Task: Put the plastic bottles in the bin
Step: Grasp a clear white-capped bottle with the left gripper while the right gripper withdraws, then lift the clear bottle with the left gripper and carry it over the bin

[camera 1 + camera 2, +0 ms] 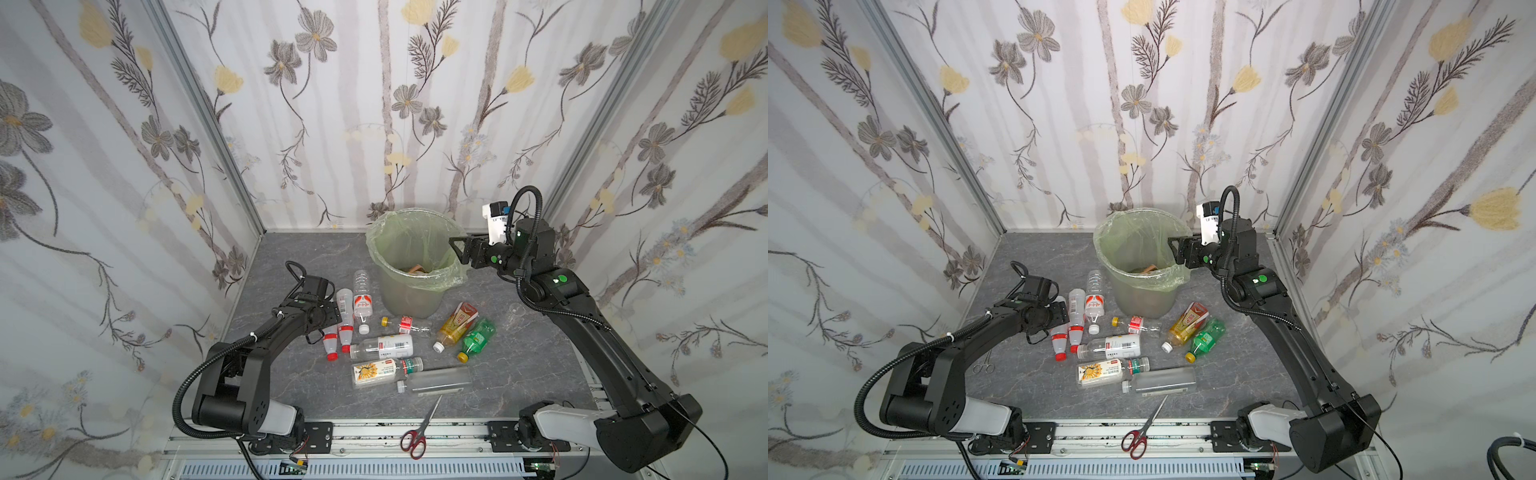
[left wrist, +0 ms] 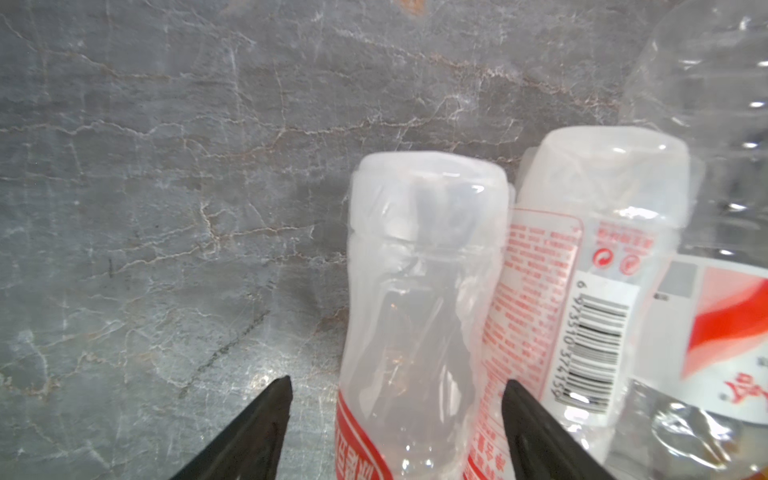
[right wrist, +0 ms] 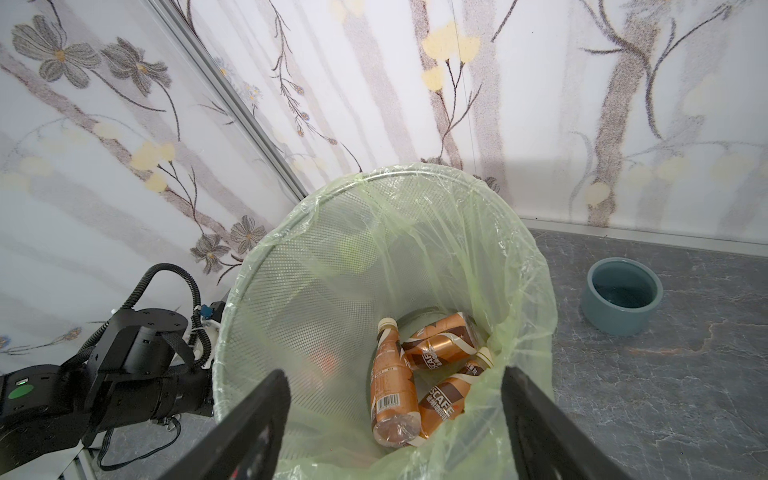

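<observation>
Risk: our left end effector point(image 2: 397, 384), spread astride a clear red-labelled bottle point(image 2: 415, 291) on the bench point(image 1: 291, 257) at left of both top views, could drag the touching neighbour bottle point(image 2: 590, 270). Bin point(image 1: 409, 291) stands centre; at right, our right end effector point(image 3: 395, 374) hangs spread, empty, over its rim. Left fingertips are hidden from above.

The left gripper point(image 2: 397, 384) is hidden beneath its own wrist in both top views, and the clear bottle point(image 2: 415, 299) between its jaws is cut off at the label by the left wrist view's edge. Of the brown-labelled bottles point(image 1: 417, 269) in the bin point(image 1: 395, 245), only a sliver is seen in both top views.
</observation>
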You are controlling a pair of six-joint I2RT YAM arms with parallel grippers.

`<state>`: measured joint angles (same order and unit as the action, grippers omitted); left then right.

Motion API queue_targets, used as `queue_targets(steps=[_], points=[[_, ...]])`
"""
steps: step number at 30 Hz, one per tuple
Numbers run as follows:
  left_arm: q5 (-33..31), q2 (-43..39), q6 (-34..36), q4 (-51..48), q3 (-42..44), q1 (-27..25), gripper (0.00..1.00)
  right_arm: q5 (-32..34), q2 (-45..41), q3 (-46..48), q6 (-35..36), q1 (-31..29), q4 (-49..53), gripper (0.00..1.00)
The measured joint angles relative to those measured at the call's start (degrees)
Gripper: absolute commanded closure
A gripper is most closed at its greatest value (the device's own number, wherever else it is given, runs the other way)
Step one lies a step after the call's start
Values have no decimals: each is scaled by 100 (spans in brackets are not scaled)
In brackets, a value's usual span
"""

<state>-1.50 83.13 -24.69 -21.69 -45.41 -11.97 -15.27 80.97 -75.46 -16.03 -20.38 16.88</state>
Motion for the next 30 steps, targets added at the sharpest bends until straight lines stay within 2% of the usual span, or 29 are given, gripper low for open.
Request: queue_targets(steps=[15,23,30], points=[[-352,457,-186,50,-76,-184,30,-4,-236,201,-37,96,-122,19],[-428,643,-221,195,-74,-264,41,-2,-348,295,-37,136,-166,18],[-590,605,-234,236,-44,-293,43,-2,-378,339,-37,160,-164,18]])
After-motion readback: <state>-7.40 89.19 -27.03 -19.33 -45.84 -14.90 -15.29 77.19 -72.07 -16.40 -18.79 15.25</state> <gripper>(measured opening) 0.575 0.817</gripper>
